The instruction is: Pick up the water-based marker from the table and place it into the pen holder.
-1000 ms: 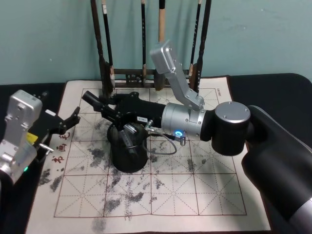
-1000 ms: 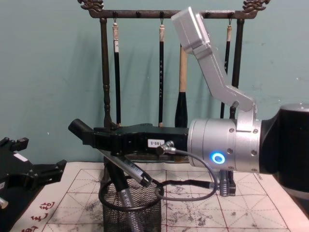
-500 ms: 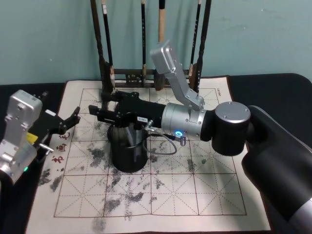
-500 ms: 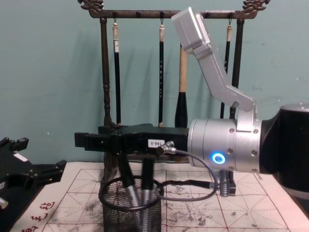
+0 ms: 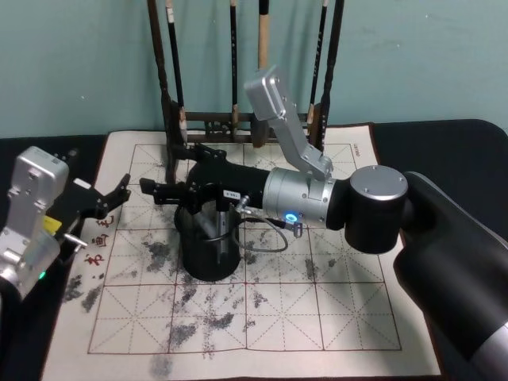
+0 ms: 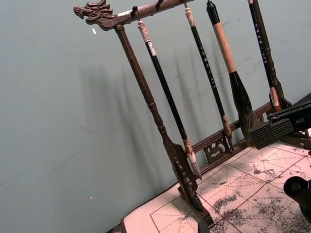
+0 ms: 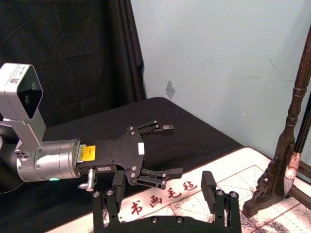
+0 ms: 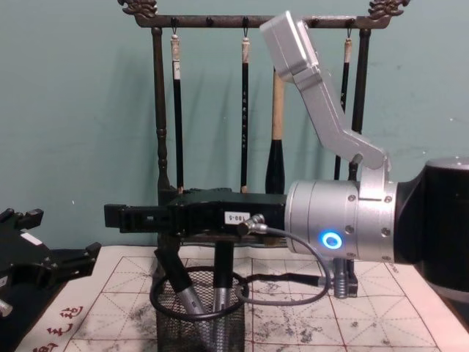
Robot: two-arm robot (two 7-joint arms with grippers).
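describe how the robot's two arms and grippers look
Right arm: glossy black shell, silver cylindrical wrist with a glowing blue ring, thin grey cable loop, black right gripper. Left arm: silver wrist block with a green light and yellow label, black left gripper.

Wooden brush rack (image 8: 253,22) w/ hanging brushes (image 8: 245,117); ink-stained, probably felt, grid mat (image 5: 302,317).

Marker in pen holder, holder upright on the worktop mat.

Pen holder (image 8: 198,323): round black wire-mesh cup, solid black rim, standing upright on the ink-stained gridded calligraphy mat (image 5: 317,302), left of mat centre, in front of the brush rack. Water-based marker (image 8: 182,284): dark barrel with a silver-grey section, inside the cup, tilted, upper end leaning over the rim on the robot's left. Lower end seen only through the mesh.
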